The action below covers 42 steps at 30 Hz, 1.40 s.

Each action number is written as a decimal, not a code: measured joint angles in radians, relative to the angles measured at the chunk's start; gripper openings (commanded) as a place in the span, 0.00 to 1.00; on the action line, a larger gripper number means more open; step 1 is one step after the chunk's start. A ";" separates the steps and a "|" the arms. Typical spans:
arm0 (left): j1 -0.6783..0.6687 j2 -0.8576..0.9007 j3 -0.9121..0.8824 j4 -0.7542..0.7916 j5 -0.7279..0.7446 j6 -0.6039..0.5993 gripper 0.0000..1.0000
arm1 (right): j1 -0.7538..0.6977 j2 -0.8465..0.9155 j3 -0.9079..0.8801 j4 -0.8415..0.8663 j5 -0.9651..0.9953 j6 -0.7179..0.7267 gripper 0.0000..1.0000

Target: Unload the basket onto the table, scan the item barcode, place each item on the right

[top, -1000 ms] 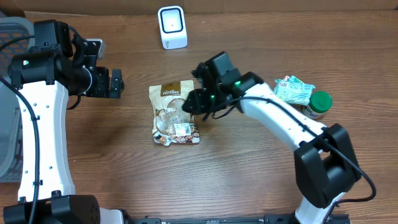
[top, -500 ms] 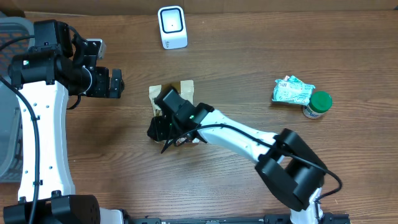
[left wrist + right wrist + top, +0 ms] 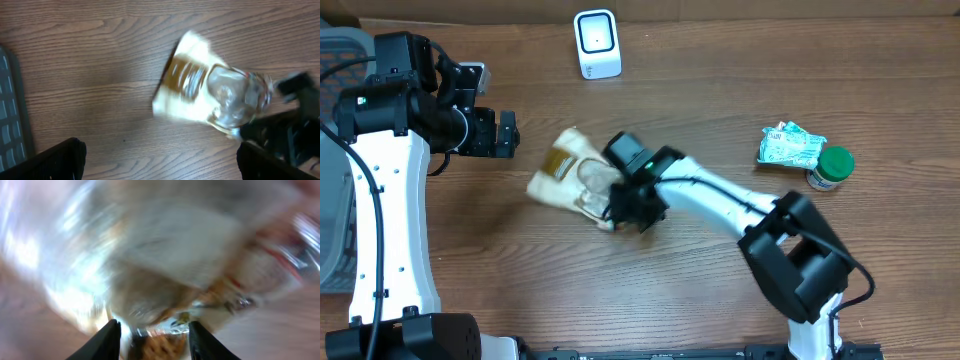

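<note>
The item is a tan snack bag (image 3: 565,170) with a clear window, lying askew left of centre, its top toward the upper left. My right gripper (image 3: 628,206) holds the bag's right end. In the right wrist view, the blurred bag (image 3: 165,255) fills the frame, with its edge between the two black fingers of the right gripper (image 3: 154,330). The white barcode scanner (image 3: 596,44) stands at the back edge. My left gripper (image 3: 506,133) hangs open to the left of the bag, which also shows blurred in the left wrist view (image 3: 200,90), beyond the empty left gripper (image 3: 160,162).
A white-green packet (image 3: 790,145) and a green-lidded jar (image 3: 832,167) lie at the right. A grey basket (image 3: 335,160) stands at the left edge, its rim also in the left wrist view (image 3: 10,125).
The right gripper swept left across the bag and came back right. The bag turned from lying straight to lying askew and shifted left. The left arm stayed put.
</note>
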 measured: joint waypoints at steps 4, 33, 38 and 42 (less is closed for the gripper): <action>0.000 0.000 0.000 0.000 0.000 0.000 1.00 | -0.116 0.000 0.000 0.026 0.034 -0.039 0.48; 0.000 0.000 0.000 0.000 0.000 0.000 0.99 | 0.043 0.011 0.094 0.247 -0.335 -0.010 0.44; 0.000 0.000 0.000 0.000 0.000 0.000 0.99 | 0.127 0.047 0.091 0.212 -0.295 0.012 0.45; 0.000 0.000 0.000 0.000 0.000 0.000 1.00 | 0.154 0.058 0.089 0.147 -0.206 0.024 0.45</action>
